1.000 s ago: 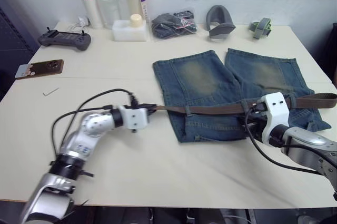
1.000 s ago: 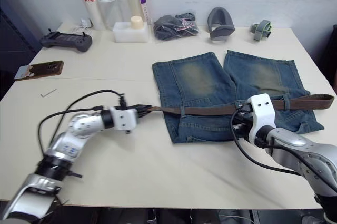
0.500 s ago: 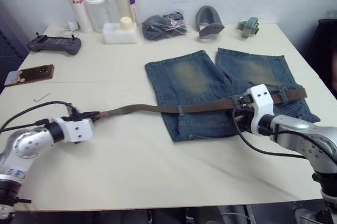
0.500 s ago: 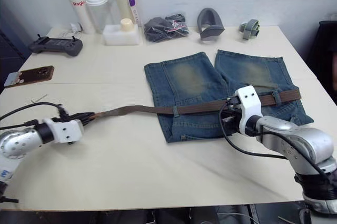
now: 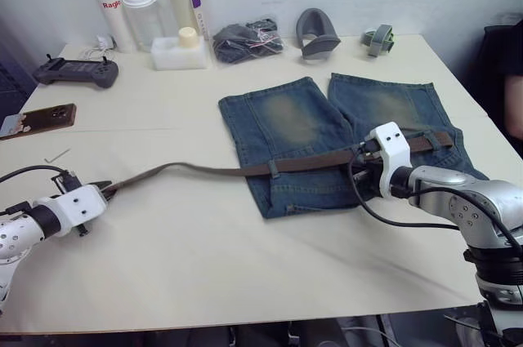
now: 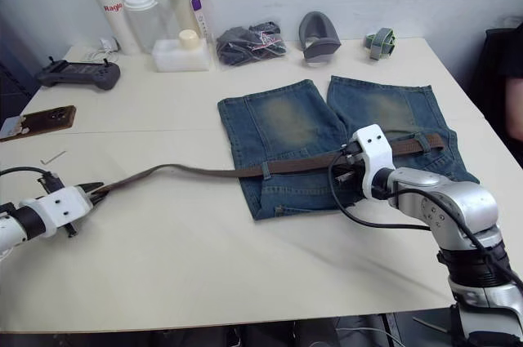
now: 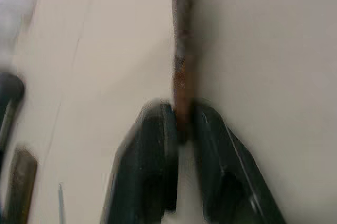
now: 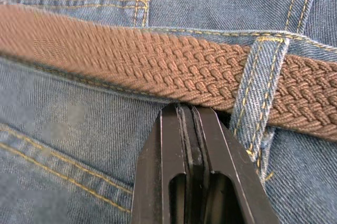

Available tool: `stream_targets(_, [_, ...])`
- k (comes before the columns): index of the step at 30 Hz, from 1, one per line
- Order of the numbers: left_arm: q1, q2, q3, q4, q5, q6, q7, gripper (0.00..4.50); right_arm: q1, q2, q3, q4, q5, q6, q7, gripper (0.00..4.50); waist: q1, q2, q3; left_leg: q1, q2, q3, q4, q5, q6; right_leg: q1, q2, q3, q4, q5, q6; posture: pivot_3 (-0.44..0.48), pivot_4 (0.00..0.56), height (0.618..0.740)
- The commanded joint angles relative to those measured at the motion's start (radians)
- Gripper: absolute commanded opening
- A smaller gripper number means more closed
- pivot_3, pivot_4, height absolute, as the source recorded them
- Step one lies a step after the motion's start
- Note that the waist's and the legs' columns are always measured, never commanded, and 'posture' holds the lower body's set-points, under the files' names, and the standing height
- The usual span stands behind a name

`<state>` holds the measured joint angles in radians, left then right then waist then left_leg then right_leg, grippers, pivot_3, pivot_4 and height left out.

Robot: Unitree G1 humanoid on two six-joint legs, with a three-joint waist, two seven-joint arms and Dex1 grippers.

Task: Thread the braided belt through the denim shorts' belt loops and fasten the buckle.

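Observation:
The denim shorts (image 5: 319, 122) lie flat at mid-table, waistband toward me. The braided belt (image 5: 196, 170) runs from the left across the waistband, under a belt loop (image 5: 274, 169) and another belt loop (image 8: 259, 95), ending near the right hip. My left gripper (image 5: 103, 189) is far left of the shorts, low over the table, slightly open around the belt's tip (image 7: 180, 84). My right gripper (image 8: 186, 109) is shut, its tips on the denim just below the belt beside a loop; it also shows over the waistband (image 5: 362, 167). The buckle is hidden.
Along the back edge stand three bottles (image 5: 139, 12), a white box (image 5: 178, 51), a dark bundle with pink cord (image 5: 245, 37), a grey holder (image 5: 317, 33) and a green strap (image 5: 377, 37). A controller (image 5: 73, 73), phone (image 5: 37, 118) and hex key (image 5: 55, 155) lie left.
My left gripper has drawn the belt tip far left. The belt slid through the loops and its right end now stops at the hip. The camera also shifted.

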<state>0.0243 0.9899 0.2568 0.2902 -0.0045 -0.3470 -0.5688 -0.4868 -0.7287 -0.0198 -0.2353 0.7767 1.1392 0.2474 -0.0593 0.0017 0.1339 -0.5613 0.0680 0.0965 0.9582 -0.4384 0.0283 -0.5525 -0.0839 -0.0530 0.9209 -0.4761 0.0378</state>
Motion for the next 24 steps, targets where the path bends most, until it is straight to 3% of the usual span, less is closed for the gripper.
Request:
stream_targets(1, [-0.054,-0.031,0.007,-0.051,-0.095,0.127,-0.064,2.8,0.01,0.012,-0.027,0.002,-0.002,0.062,0.022,0.0,0.006,0.002,0.001,0.0,0.0,0.0,0.0,0.0,0.0,0.0,0.0,0.0,0.0,0.0,0.0,0.0,0.15,0.649])
stream_targets(2, [-0.079,-0.037,0.008,-0.064,-0.118,0.153,-0.078,3.06,0.01,0.009,-0.039,-0.004,-0.002,0.072,0.026,0.0,0.007,0.002,0.001,-0.001,0.0,0.0,0.0,0.0,0.0,0.0,-0.001,0.0,0.0,0.0,0.0,0.0,0.15,0.649])
stream_targets(5, [-0.172,-0.071,-0.007,-0.146,-0.256,0.269,-0.178,4.45,0.014,-0.004,-0.092,-0.046,0.028,0.097,0.058,0.0,0.018,0.002,0.002,-0.001,-0.001,0.0,0.0,0.0,0.001,0.0,-0.001,-0.001,-0.001,0.0,0.0,0.0,0.15,0.649])
stream_targets(9, [-0.315,-0.13,-0.115,-0.346,-0.486,0.555,-0.347,4.48,0.042,-0.077,-0.173,-0.188,0.123,0.104,0.194,0.0,0.037,0.005,0.009,-0.004,-0.002,0.0,0.0,-0.001,0.003,0.0,-0.003,-0.002,-0.004,0.0,0.0,0.0,0.15,0.649])
stream_targets(10, [-0.338,-0.118,-0.161,-0.422,-0.591,0.696,-0.412,4.5,0.056,-0.106,-0.198,-0.229,0.159,0.125,0.221,0.32,0.037,0.007,0.01,-0.006,-0.004,0.0,0.0,0.0,0.004,0.0,-0.004,-0.002,-0.004,0.001,0.001,0.0,0.15,0.649])
stream_targets(12, [-0.359,-0.095,-0.213,-0.507,-0.684,0.846,-0.49,4.5,0.081,-0.145,-0.226,-0.283,0.196,0.15,0.249,1.0,0.034,0.008,0.011,-0.007,-0.004,0.0,0.0,0.0,0.004,0.0,-0.004,-0.002,-0.007,0.004,0.007,0.0,0.15,0.649])
stream_targets(13, [-0.401,-0.114,-0.254,-0.533,-0.708,0.897,-0.509,4.5,0.102,-0.17,-0.254,-0.315,0.216,0.162,0.258,1.6,0.033,0.008,0.011,-0.006,-0.004,0.0,-0.001,0.0,0.003,0.002,-0.003,-0.003,-0.009,0.009,0.017,0.0,0.15,0.649])
stream_targets(15, [-0.478,-0.16,-0.317,-0.541,-0.701,0.93,-0.522,4.5,0.134,-0.203,-0.299,-0.355,0.241,0.179,0.261,2.4,0.032,0.006,0.013,-0.005,-0.004,0.0,-0.006,0.002,0.002,0.003,-0.003,-0.003,-0.014,0.009,0.017,0.0,0.15,0.649])
stream_targets(17, [-0.587,-0.27,-0.414,-0.482,-0.638,0.901,-0.539,4.5,0.176,-0.23,-0.37,-0.381,0.284,0.204,0.267,3.21,0.037,0.003,0.015,-0.004,-0.006,0.001,-0.01,0.005,0.003,0.004,-0.003,-0.003,-0.015,0.01,0.018,0.0,0.15,0.649])
stream_targets(20, [-0.711,-0.417,-0.572,-0.366,-0.462,0.776,-0.551,4.5,0.25,-0.267,-0.433,-0.41,0.288,0.221,0.264,4.44,0.061,0.0,0.017,-0.002,-0.008,0.001,-0.012,0.009,0.003,0.005,-0.001,-0.003,-0.016,0.012,0.023,0.0,0.15,0.649])
stream_targets(24, [-0.763,-0.567,-0.686,-0.231,-0.324,0.632,-0.559,4.5,0.357,-0.305,-0.516,-0.457,0.254,0.232,0.237,4.44,0.071,-0.002,0.018,-0.001,-0.008,0.001,-0.013,0.01,0.006,0.007,0.001,-0.002,-0.019,0.014,0.026,0.0,0.15,0.649])
